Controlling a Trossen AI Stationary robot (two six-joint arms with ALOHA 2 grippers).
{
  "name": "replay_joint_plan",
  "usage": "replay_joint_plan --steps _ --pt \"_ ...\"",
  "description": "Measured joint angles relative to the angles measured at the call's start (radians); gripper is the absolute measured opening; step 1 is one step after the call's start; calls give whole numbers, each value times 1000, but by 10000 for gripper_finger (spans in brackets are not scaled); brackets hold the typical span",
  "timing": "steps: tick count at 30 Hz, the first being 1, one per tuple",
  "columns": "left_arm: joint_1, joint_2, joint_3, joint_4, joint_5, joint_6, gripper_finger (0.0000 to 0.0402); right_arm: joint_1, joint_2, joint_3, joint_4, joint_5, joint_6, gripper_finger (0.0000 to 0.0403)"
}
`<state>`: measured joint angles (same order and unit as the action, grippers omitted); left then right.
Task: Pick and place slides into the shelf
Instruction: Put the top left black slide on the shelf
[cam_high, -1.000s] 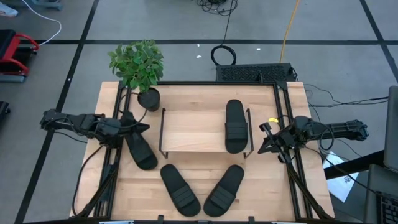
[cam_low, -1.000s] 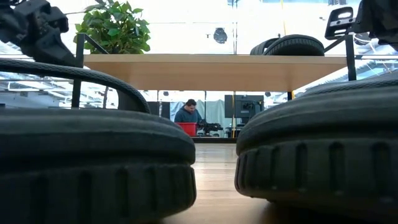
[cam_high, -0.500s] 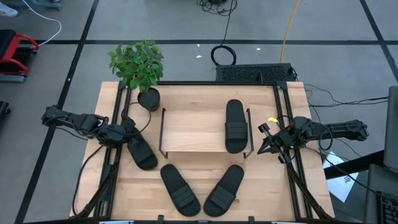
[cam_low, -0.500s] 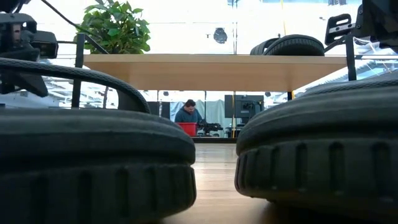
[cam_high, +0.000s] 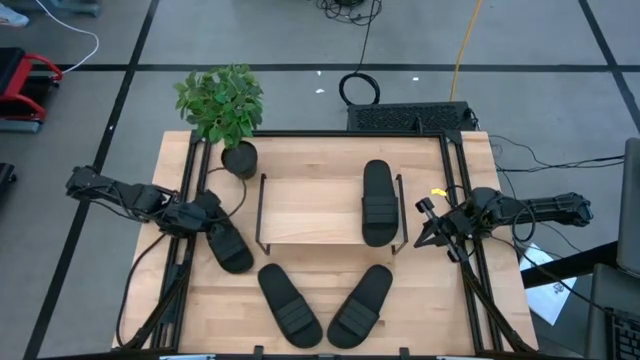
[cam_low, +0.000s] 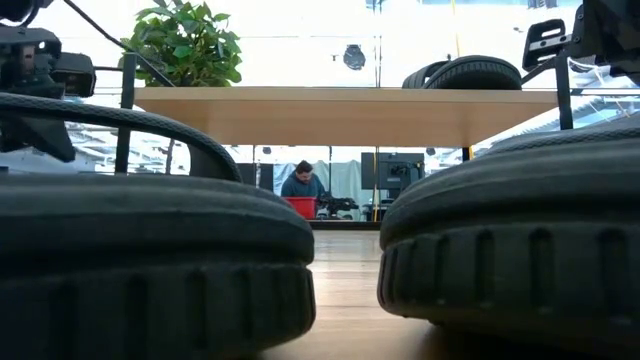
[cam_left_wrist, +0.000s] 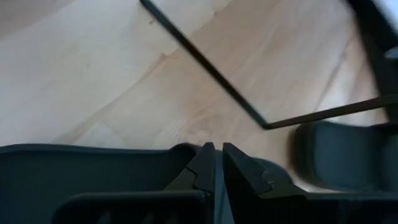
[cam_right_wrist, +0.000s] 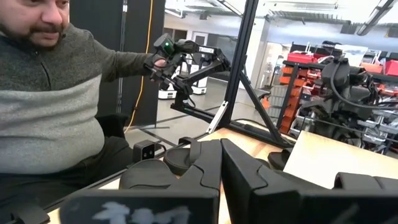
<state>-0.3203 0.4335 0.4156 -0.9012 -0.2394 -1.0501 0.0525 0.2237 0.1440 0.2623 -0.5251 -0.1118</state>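
Left gripper down at the left slide, jaws pinched nearly together – right gripper waits beside the shelf, jaws shut, empty.

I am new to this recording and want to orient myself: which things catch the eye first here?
Four black ribbed slide sandals stand out: one on the low wooden shelf at the table's middle, two in front, one left of it. The left gripper is at that left sandal. A leafy green potted plant marks the far-left corner.

4 black ribbed slides — light wooden shelf — green plant.
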Motion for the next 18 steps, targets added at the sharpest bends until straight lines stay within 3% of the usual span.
replay_joint_plan --steps 9,12,18 --pt "1 134 26 -60 13 52 26 0 0 0 2 0 0 0" --pt "4 158 101 -139 26 80 25 0 0 0 3 0 -2 0" --pt "11 128 318 -448 -42 72 2 0 0 0 11 0 -3 0"
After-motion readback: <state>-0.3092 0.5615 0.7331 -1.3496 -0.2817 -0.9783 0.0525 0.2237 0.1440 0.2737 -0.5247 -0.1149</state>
